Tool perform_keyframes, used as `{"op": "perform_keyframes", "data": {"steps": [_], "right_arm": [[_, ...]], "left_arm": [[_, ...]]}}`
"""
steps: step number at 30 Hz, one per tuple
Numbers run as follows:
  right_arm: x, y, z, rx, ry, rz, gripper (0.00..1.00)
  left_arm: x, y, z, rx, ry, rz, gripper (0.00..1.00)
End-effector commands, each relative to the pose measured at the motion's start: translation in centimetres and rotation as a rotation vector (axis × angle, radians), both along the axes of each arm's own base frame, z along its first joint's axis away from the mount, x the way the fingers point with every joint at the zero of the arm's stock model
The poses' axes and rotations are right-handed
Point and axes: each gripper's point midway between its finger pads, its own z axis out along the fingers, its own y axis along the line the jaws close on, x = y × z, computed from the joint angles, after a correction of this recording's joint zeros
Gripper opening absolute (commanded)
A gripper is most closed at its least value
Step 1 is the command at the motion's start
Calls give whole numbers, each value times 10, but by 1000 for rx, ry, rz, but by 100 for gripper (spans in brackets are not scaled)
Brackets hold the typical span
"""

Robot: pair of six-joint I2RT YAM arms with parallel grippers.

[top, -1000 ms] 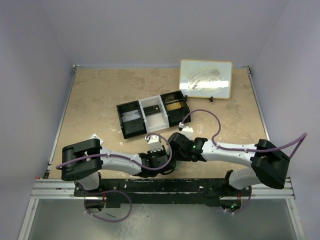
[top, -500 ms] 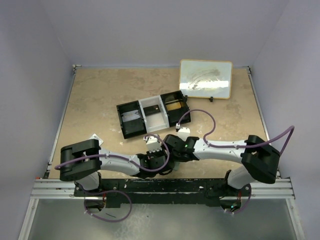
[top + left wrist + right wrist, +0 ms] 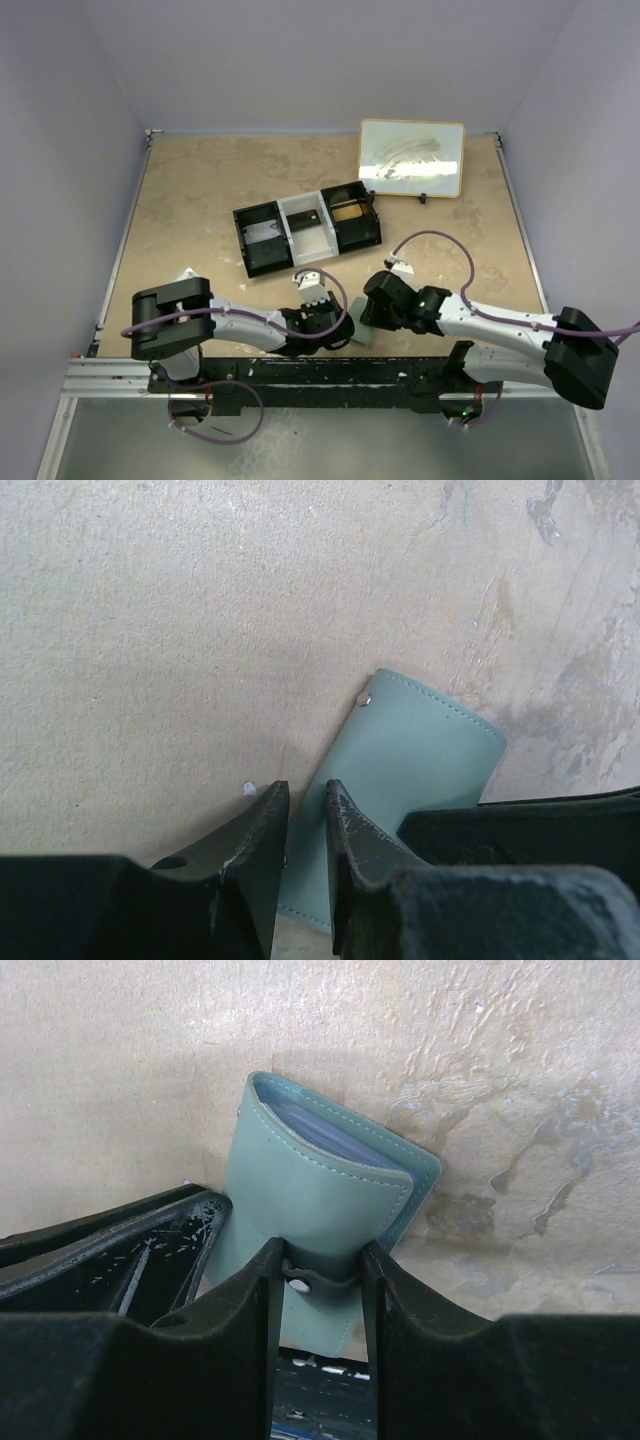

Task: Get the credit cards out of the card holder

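From above, the left claw and the right claw meet tip to tip near the table's front edge. The grey-green card holder is wedged between them, just in front of the right claw's tips. Well beyond both claws stands a black-and-white tray with three compartments, and further back a framed board leans upright. In the left wrist view, the left claw has its fingers only a narrow gap apart. The card holder reaches out ahead and to the right of the tips, and its near edge shows in that gap. I cannot tell whether it is pinched. In the right wrist view, the right claw has both fingers closed on the card holder's upper face, gripping it. The snap stud sits between the fingers. The far end gapes slightly, showing a pale blue lining, and the left claw's dark, scuffed finger lies just to the left.
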Motion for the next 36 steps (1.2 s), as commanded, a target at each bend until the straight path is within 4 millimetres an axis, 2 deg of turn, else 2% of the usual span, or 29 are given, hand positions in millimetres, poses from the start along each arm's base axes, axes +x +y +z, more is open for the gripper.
{"op": "perform_keyframes", "data": {"steps": [1,6,8,10,13,16,20,24,27,30,36], "right_arm": [[-6,-9,1,1,12,34,36],[-7,13,13,220,-14,59,36],[-4,19,24,311,-51,59,33],[1,23,37,370,-98,57,34],[5,28,42,378,-146,112,36],[2,45,41,394,-159,240,35],[4,67,41,472,-126,266,34],[19,78,36,414,-87,220,43],[28,87,40,364,-85,258,58],[35,83,45,301,-106,267,64],[38,51,44,125,-147,292,62]], "left_arm": [[-44,109,-82,467,218,-61,21],[-41,107,-77,465,204,-53,20],[-40,109,-73,462,197,-44,21],[-38,107,-65,431,185,-37,24],[-32,104,-42,349,147,-18,32],[-22,105,-7,228,92,19,38],[-10,116,29,80,38,76,42],[-7,123,56,-32,-7,89,51],[-10,112,69,-126,-21,31,60],[-13,99,71,-178,-10,-37,62],[-12,84,66,-201,17,-71,62]]}}
